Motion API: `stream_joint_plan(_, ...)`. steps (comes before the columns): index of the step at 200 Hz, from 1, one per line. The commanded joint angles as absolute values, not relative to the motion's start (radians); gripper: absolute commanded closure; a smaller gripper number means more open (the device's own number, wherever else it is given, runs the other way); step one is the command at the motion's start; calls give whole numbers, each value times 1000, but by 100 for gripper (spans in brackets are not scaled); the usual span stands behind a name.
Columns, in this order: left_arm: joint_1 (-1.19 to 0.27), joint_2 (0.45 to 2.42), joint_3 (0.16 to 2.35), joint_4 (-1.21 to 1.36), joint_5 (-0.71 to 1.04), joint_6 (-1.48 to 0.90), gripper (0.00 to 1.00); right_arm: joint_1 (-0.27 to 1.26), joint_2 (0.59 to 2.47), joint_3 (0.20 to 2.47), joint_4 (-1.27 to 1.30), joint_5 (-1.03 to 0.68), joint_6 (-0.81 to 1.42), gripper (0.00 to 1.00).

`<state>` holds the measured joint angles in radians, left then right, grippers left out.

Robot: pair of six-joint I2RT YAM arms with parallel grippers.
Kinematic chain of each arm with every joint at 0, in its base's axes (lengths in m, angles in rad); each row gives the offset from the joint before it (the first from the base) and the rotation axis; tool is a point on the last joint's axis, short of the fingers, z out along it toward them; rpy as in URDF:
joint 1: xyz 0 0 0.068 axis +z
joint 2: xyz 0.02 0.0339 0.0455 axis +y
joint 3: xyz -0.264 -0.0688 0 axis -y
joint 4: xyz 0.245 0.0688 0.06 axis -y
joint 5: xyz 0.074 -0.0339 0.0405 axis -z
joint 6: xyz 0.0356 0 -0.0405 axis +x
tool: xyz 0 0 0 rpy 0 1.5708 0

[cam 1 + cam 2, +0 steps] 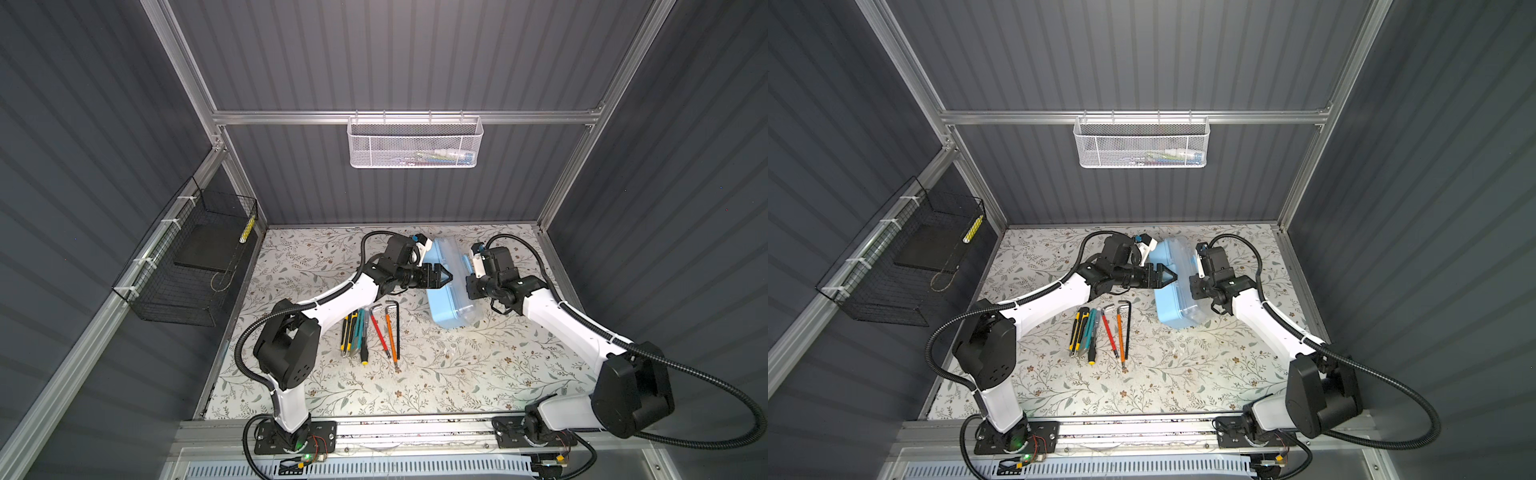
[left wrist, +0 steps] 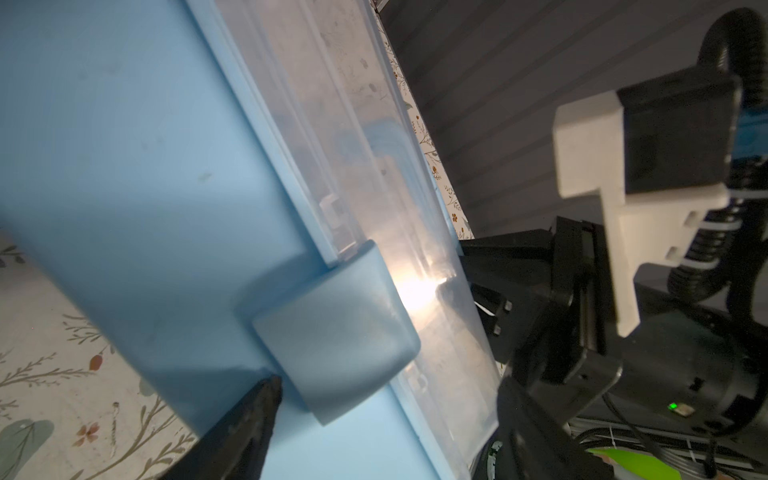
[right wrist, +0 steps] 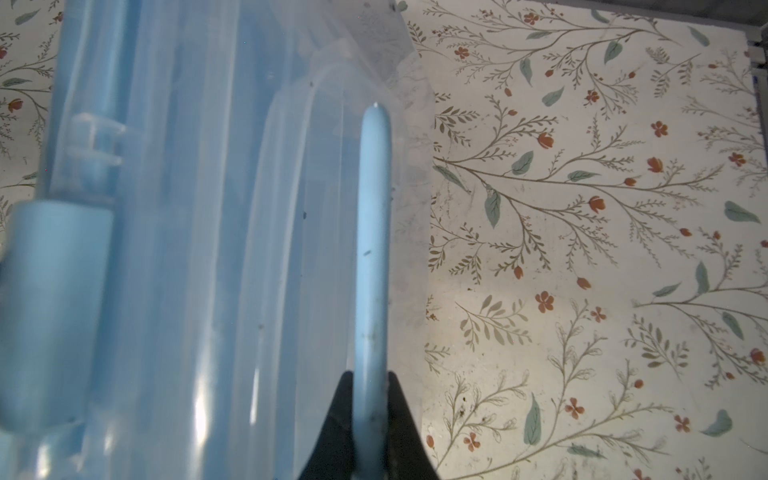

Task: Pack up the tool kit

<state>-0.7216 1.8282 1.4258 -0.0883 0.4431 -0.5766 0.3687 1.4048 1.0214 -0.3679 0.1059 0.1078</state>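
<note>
The tool kit (image 1: 451, 309) sits on the tabletop (image 1: 457, 374) toward 1 o'clock, with its long axis running 11-to-5. The right gripper (image 3: 370, 399) has its jaws clamped on the handle (image 3: 374, 208) at the kit's 3 o'clock. The left gripper (image 1: 445, 277) holds its jaws wide beside the latch (image 2: 332, 332) at 9 o'clock.

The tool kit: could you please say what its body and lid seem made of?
Body of the tool kit: opaque light-blue plastic, apparently matt; smooth moulded faces. Its lid: clear, glossy plastic; the floral table cover shows through, glare reflects off it.

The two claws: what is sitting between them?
The tool kit, in both top views: left gripper open beside its latch, right gripper shut on its handle.
</note>
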Motion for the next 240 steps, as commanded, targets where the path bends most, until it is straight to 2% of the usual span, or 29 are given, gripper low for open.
stream_joint_plan(1, -735, 1859, 1424, -13, 491, -595, 15, 399, 1442, 1003, -410, 144, 58, 100)
stream_joint_plan(61, -741, 1884, 1341, 438, 612, -792, 15, 447, 1487, 1028, -423, 208, 43, 100)
stream_joint_plan(168, -737, 1852, 1363, 643, 677, -913, 16, 469, 1500, 1008, -424, 273, 23, 100)
stream_joint_plan(209, -720, 1796, 1346, 563, 667, -871, 16, 467, 1508, 1003, -419, 276, 26, 100)
stream_joint_plan(240, -698, 1733, 1345, 262, 591, -709, 15, 460, 1485, 1009, -429, 287, 27, 100)
